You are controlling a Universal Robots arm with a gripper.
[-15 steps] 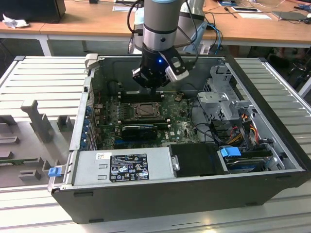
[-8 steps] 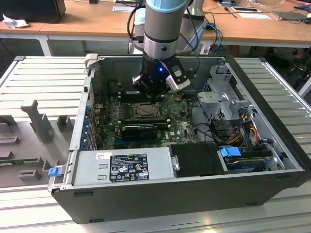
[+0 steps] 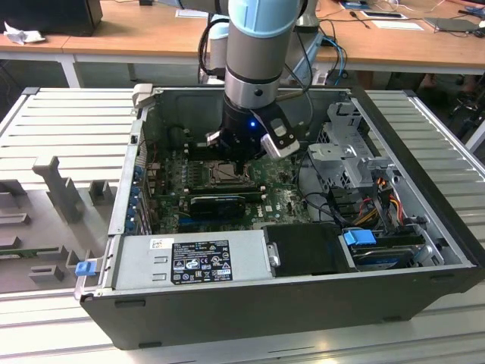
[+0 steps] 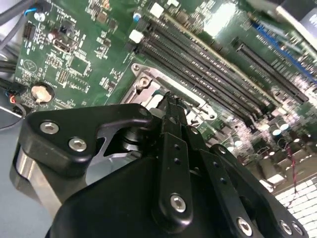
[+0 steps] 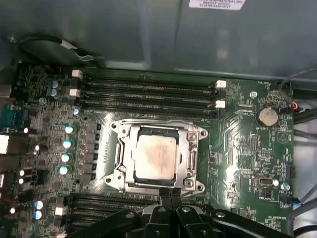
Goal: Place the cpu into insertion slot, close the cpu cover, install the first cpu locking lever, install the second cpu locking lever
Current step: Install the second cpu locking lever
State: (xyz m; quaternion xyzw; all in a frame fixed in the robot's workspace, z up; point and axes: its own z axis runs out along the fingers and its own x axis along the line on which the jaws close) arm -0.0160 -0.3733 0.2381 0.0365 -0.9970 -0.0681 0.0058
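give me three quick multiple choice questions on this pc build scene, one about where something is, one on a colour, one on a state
1. Where is the cpu?
A. lying in the insertion slot
B. on the desk behind the case
C. on the power supply

2. What colour is the motherboard?
A. red
B. green
C. white

3. How does the cpu cover stand?
A. raised upright on its hinge
B. removed and lying outside the case
C. folded down flat around the cpu

Answers: 1 A, the first wrist view shows the chip's metal top inside the socket frame. 2 B, the board is green in both wrist views. 3 C, the metal frame lies flat with the chip showing through its window.
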